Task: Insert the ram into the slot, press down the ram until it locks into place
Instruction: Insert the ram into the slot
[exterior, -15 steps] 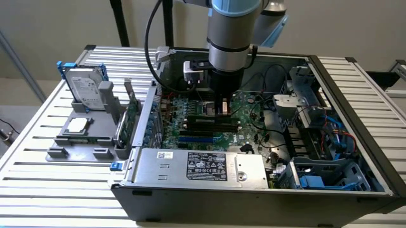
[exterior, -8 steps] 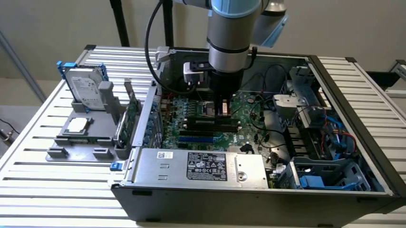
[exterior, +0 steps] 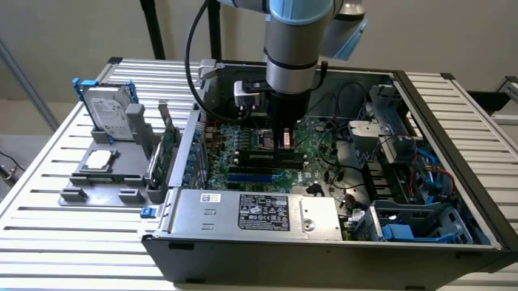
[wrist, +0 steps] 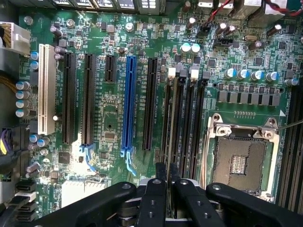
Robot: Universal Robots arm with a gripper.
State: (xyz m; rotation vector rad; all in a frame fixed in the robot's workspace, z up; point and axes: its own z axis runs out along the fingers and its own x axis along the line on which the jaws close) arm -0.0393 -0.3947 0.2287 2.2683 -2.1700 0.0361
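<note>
Over the motherboard (wrist: pixel 109 142) inside the open computer case (exterior: pixel 453 182), the gripper (wrist: pixel 168 176) stands with its fingers drawn almost together on what appears to be the ram (wrist: pixel 175 127). The stick is seen edge-on, upright and lined up along the slot (wrist: pixel 180 94), one of the parallel black sockets beside the silver processor socket (wrist: pixel 241 158). For this seating step, hold the stick vertical with both ends level, and apply force straight down — tilt would likely jam one end against a white latch (wrist: pixel 171 72).
</note>
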